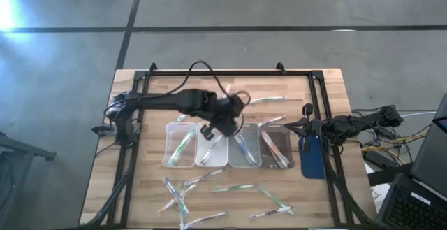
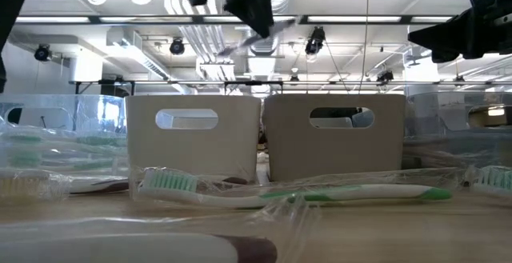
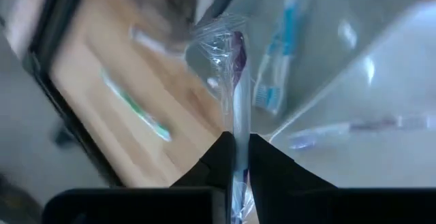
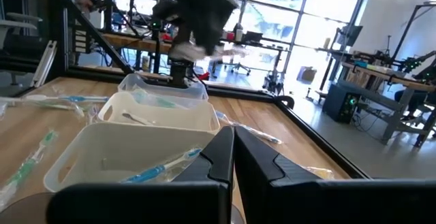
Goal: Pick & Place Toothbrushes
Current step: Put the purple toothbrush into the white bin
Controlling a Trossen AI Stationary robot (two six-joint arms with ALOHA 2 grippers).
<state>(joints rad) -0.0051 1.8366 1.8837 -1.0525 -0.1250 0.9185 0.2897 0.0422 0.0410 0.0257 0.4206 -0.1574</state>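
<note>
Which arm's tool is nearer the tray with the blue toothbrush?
Left. The left tool is above the trays, beside the blue toothbrush's tray, shut on a wrapped purple toothbrush. The right tool waits shut past the far-right tray.

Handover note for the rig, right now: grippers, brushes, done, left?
Left gripper: shut on a purple wrapped toothbrush, held over the middle trays.
Right gripper: shut, empty, parked at the table's right side.
Done: each of the four trays holds at least one brush.
Left: drop the held brush in a tray; loose brushes lie on the table's near edge, several more behind the trays.
</note>
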